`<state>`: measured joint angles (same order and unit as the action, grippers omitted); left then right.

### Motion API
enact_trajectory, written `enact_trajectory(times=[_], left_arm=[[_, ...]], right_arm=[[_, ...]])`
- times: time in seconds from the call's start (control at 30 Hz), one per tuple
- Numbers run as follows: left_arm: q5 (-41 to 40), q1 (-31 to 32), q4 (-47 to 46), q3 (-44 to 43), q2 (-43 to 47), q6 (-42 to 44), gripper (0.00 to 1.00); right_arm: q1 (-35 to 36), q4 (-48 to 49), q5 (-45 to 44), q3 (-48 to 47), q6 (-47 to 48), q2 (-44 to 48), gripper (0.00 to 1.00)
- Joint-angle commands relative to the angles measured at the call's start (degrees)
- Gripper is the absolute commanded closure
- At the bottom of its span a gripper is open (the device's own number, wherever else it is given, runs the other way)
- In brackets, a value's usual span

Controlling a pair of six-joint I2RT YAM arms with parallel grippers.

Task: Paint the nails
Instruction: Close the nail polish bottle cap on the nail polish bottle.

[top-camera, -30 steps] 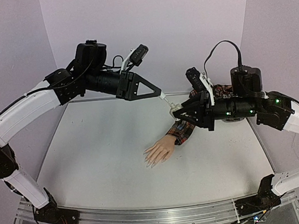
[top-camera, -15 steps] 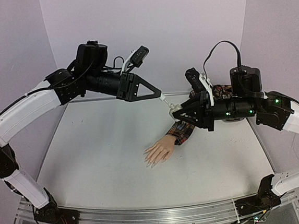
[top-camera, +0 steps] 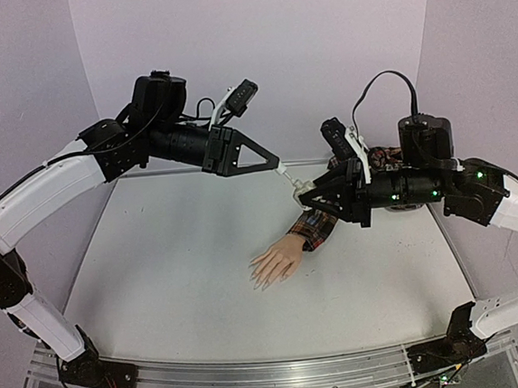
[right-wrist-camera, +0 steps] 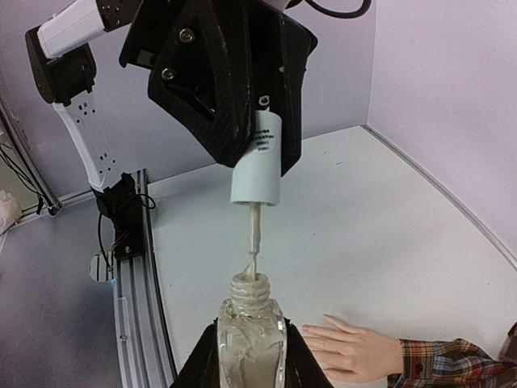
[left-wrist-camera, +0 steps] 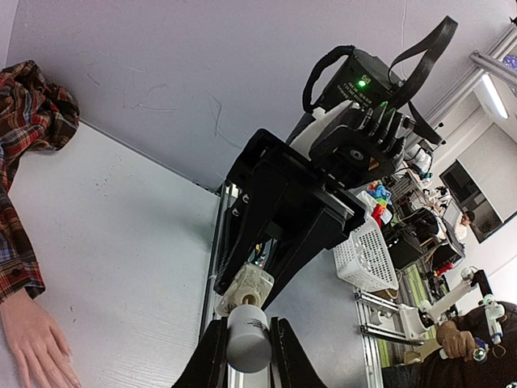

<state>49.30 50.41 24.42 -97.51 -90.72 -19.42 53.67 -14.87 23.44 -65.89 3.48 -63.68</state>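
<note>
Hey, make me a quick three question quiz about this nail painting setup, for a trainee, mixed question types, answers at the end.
1. True or false: the left pincer is shut on the white cap.
2. What does the right pincer hold? A) a clear bottle B) a sponge C) nothing
3. Fill in: the brush tip is at the bottle's ____, away from the mannequin hand.
Key: 1 true; 2 A; 3 mouth.
</note>
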Motion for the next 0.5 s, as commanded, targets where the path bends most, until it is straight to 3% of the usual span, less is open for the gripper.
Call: enact_trajectory(times=[0.0,0.47], left_arm=[[-0.4,-0.2,0.2,-3.4,1.3,1.0,1.0],[-0.5,-0.2,-0.1,-3.4,1.6,0.9,1.0]], right_arm=[[0.2,1.2,0.4,-1.8,0.7,0.1,1.0],[0.2,1.0,-0.1,-2.3,0.8,-0.1,1.0]])
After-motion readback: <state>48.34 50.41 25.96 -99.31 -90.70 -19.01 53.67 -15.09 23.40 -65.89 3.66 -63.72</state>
